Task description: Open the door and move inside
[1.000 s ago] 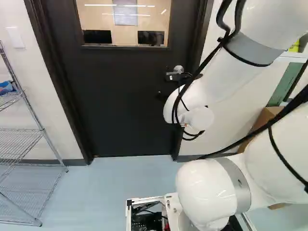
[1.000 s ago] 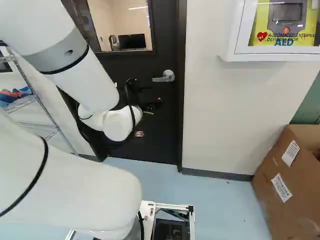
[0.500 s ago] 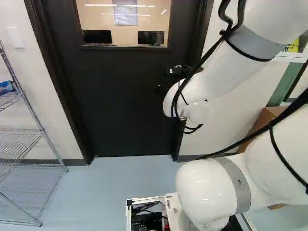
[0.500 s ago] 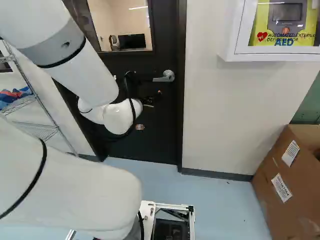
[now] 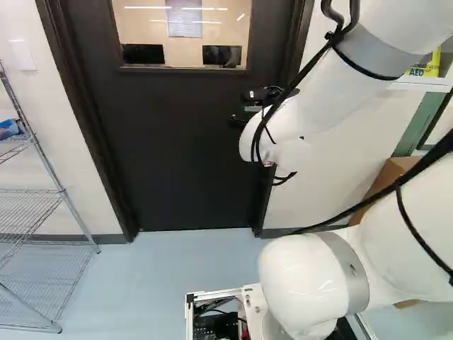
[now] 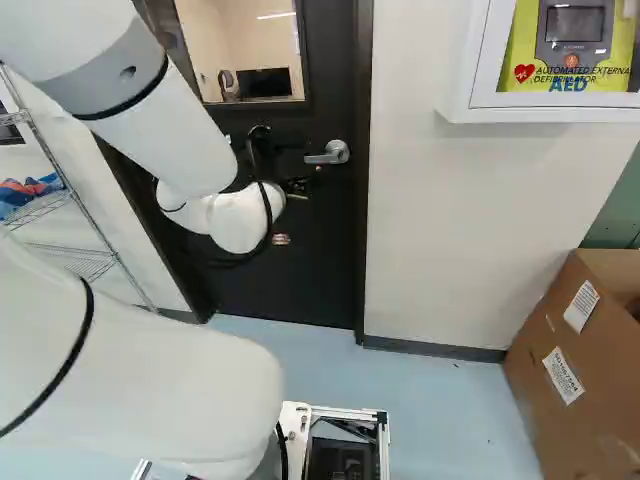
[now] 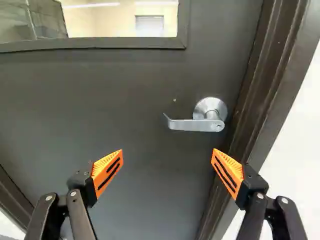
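We've got a closed black door [image 5: 170, 149] with a glass window [image 5: 184, 35], straight ahead; its silver metal lever handle [image 7: 192, 125] sits level, ahead of the gap between the fingers. Black gripper [image 5: 243, 108] is released, orange pads [image 7: 108, 172] spread wide. Versus earlier frames: arm's raised the gripper, base and door unchanged.
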